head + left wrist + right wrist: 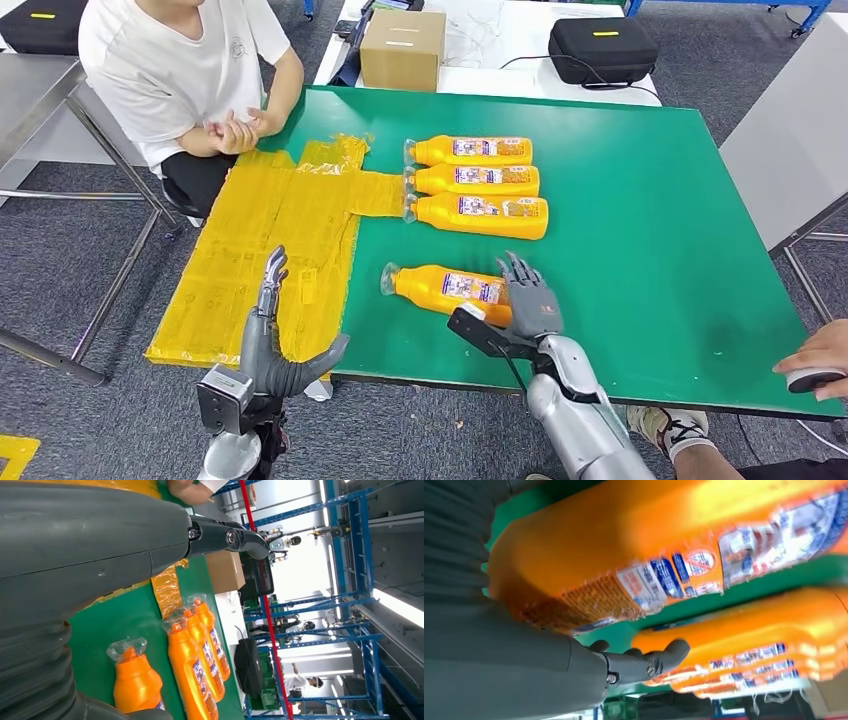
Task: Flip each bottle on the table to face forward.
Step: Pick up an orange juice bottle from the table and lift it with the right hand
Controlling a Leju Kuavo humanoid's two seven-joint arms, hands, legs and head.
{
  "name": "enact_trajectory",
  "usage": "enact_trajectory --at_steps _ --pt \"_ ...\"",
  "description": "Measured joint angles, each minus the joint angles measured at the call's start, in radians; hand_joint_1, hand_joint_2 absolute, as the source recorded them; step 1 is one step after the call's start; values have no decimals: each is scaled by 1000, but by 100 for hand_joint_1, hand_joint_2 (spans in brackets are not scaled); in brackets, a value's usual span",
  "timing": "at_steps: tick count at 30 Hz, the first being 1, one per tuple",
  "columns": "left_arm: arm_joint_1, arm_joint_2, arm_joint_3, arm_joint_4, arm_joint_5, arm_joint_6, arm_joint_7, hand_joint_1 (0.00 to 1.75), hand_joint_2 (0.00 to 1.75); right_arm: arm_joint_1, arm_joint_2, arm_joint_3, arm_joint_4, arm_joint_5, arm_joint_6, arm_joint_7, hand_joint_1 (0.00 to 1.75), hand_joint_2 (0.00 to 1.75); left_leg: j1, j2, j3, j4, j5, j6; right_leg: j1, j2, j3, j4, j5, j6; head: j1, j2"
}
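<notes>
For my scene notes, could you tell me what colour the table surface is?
Green table surface; clearest in the head view.

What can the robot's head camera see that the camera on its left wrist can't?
Head view alone: the right hand lying on the near bottle's base, a seated person, and another person's hand at the table's corner. Left wrist view alone: blue racking with a far-off person. Both: four orange bottles, yellow sheet, cardboard box, black case.

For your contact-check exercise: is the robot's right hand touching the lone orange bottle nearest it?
Touching. In the head view the right hand lies over the base end of the nearest bottle, and the right wrist view shows that bottle pressed against the hand.
</notes>
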Motion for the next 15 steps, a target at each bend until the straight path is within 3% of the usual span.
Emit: enact_trajectory --at_steps 11,12,15 --pt "-10 1 6 42 -31 23 0 0 175 -106 -3 51 123 59 82 135 4 175 0 0 2 0 0 0 0 0 2 0 0 0 0 0" --pt "-10 1 7 45 -31 23 0 0 175 -111 -3 55 130 62 86 142 38 175 0 0 2 0 0 0 0 0 2 0 0 0 0 0" --pt "-10 1 8 53 -31 24 0 0 175 -122 -3 62 146 63 100 152 165 175 0 0 3 0 0 0 0 0 3 0 0 0 0 0"
